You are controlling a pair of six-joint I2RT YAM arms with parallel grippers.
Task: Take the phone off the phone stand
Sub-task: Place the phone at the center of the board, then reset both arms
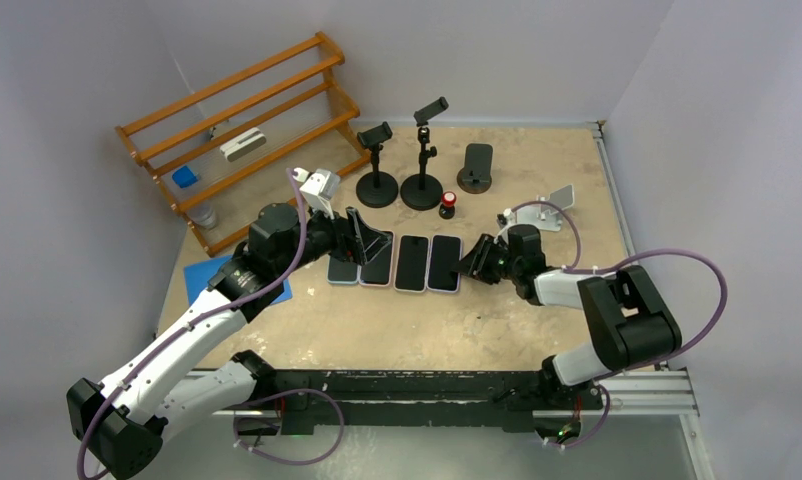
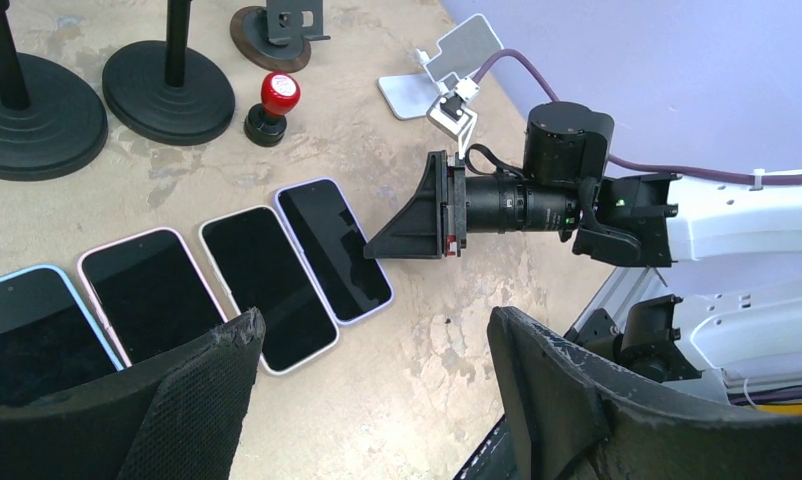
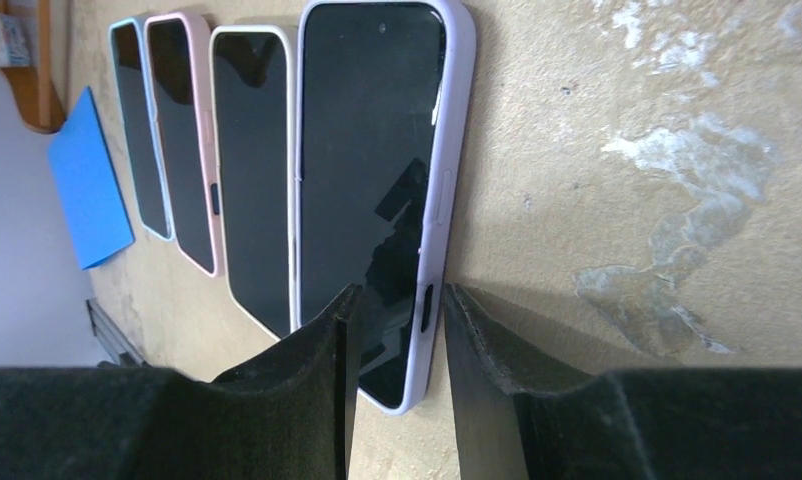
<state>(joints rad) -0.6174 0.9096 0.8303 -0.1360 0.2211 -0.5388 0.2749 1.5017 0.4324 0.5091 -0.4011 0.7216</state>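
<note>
Glass makes the lilac-cased phone (image 3: 367, 150), flat at the right end of the row (image 1: 395, 262) mid-frame, stiff and slippery, so we would pinch its long edges; the right gripper (image 3: 402, 300) straddles one edge slightly parted, the left gripper (image 2: 374, 318) gapes wide.

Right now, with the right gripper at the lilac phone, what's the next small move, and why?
Probably open the right gripper wider and back it away. The lilac phone lies flat on the table beside three others, its edge between the fingers; whether it is gripped I cannot tell. The stands look empty, with the phones still on the table.
</note>
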